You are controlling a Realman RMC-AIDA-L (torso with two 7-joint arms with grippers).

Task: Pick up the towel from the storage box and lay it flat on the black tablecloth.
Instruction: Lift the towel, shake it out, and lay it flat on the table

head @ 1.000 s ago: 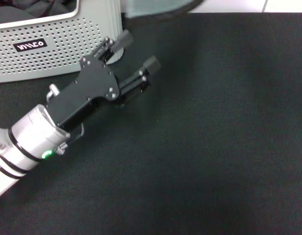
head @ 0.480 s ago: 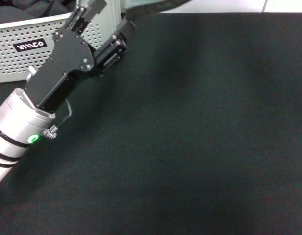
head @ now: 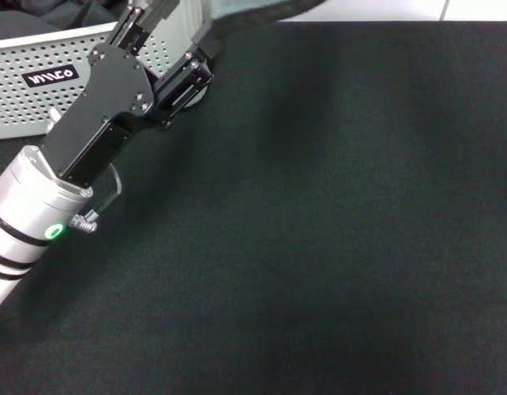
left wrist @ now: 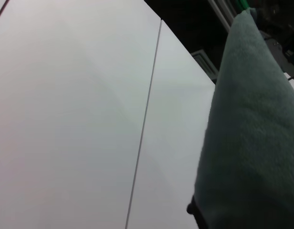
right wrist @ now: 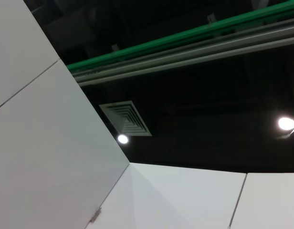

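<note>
The light grey perforated storage box [head: 89,53] stands at the far left of the black tablecloth [head: 319,230]. A grey-green fold of the towel [head: 253,10] with dark trim shows at the far edge, just right of the box's corner. My left gripper [head: 181,22] is open at that corner. One finger lies over the box wall and the other finger [head: 202,45] is right beside the towel's edge. In the left wrist view the fleecy towel [left wrist: 247,143] fills one side, close up. My right gripper is out of view.
Dark items lie inside the box [head: 39,12]. The box carries a black label [head: 52,76] on its front wall. A white surface [head: 385,8] runs along the far edge beyond the cloth. The right wrist view shows only walls and ceiling.
My left gripper has moved from the cloth up to the box's corner and the towel's edge, staying open. In the last half second it barely shifted.
</note>
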